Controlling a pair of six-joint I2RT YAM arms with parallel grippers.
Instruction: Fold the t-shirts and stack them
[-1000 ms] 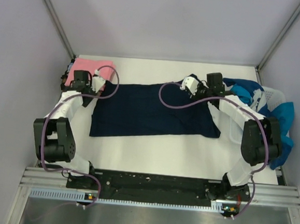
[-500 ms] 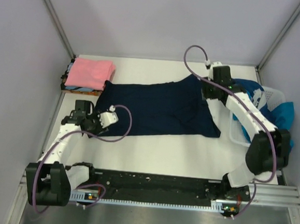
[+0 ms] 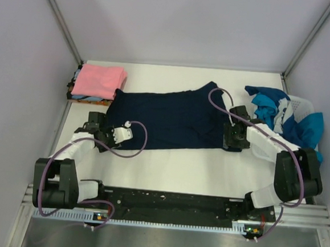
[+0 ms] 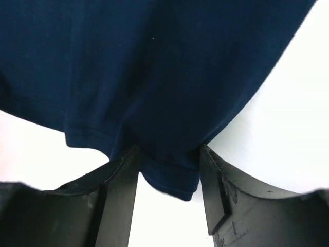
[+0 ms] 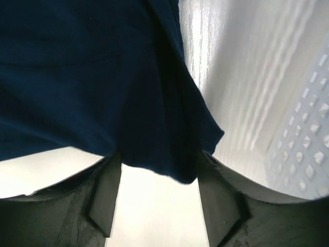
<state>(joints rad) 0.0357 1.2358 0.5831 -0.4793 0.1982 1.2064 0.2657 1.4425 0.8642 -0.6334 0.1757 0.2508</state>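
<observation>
The dark navy t-shirt (image 3: 171, 119) lies spread flat across the middle of the table. My left gripper (image 3: 102, 137) is open at its near left corner. In the left wrist view the hem corner (image 4: 172, 177) lies between the two fingers (image 4: 119, 198) of the gripper (image 4: 167, 167). My right gripper (image 3: 234, 143) is open at the near right corner. In the right wrist view the navy corner (image 5: 175, 154) sits between the spread fingers (image 5: 221, 206) of the gripper (image 5: 159, 172). A folded pink t-shirt (image 3: 100, 79) tops a stack at the far left.
A white slatted basket (image 3: 301, 105) at the right edge holds crumpled teal, blue and white shirts (image 3: 280, 110); its wall shows in the right wrist view (image 5: 308, 154). Orange and blue folded cloth (image 3: 87, 99) shows under the pink shirt. Walls close in the table on three sides.
Both arms have moved from the shirt's far edge to its near corners. The shirt's far edge lies where it was, with the right far corner peaked.
</observation>
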